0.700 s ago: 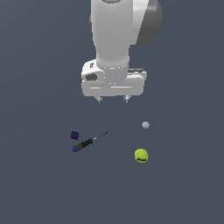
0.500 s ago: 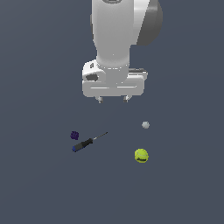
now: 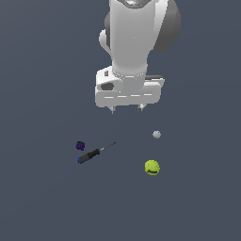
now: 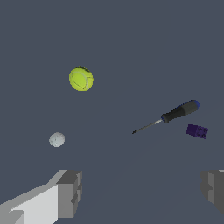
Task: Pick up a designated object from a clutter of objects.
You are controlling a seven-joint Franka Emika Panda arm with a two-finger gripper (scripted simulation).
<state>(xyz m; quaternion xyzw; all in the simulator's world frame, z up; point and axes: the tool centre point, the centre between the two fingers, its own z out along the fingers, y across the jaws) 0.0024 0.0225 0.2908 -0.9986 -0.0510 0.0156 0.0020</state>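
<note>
white two-finger gripper (image 3: 126,109): spread, empty, above floor | black-and-blue-handled thin-shaft screwdriver (image 3: 94,153): flat, just beside small dark purple cube (image 3: 80,145)

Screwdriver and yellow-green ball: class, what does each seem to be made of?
Screwdriver: matte black-and-blue handle, probably plastic or rubber; thin dark shaft, likely metal. Yellow-green ball: looks like tennis-ball felt, given its curved seam line; the render leaves texture uncertain.
</note>
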